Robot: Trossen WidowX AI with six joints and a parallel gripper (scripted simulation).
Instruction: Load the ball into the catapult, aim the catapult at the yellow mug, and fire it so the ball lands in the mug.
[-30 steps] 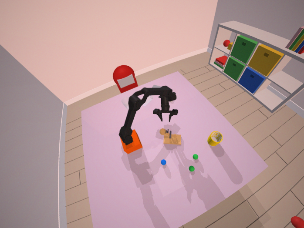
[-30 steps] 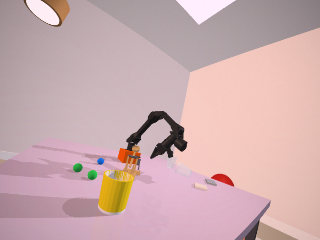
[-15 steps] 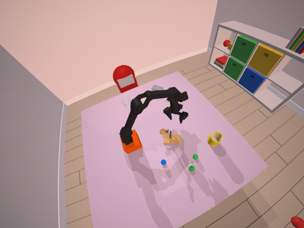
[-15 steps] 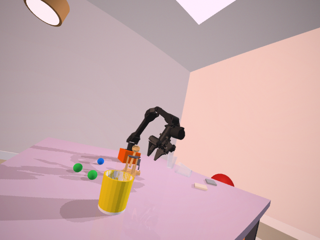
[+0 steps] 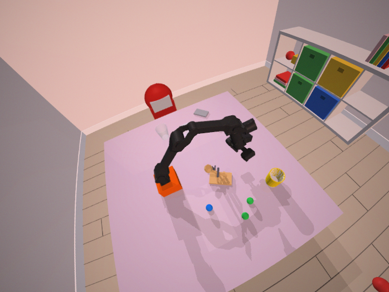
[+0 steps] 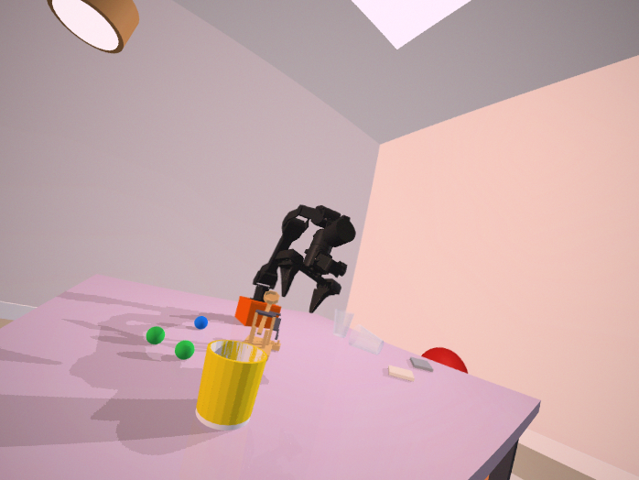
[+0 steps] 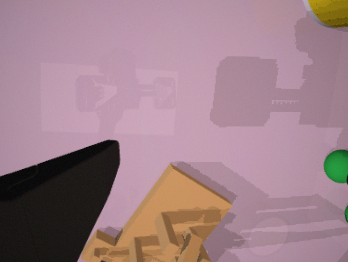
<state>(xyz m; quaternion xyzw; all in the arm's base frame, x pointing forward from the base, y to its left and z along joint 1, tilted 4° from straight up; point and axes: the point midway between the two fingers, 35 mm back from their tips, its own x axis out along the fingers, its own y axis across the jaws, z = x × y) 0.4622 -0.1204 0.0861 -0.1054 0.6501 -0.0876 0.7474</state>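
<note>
One black finger of the hand (image 7: pixel 60 200) reached in from the left above the pink table (image 7: pixel 190 30). The wooden catapult (image 7: pixel 175 192) stood near its tip, partly cut off below. A green ball (image 7: pixel 337 166) lay at the right edge, under the yellow mug's base (image 7: pixel 332 11) in the top corner.
</note>
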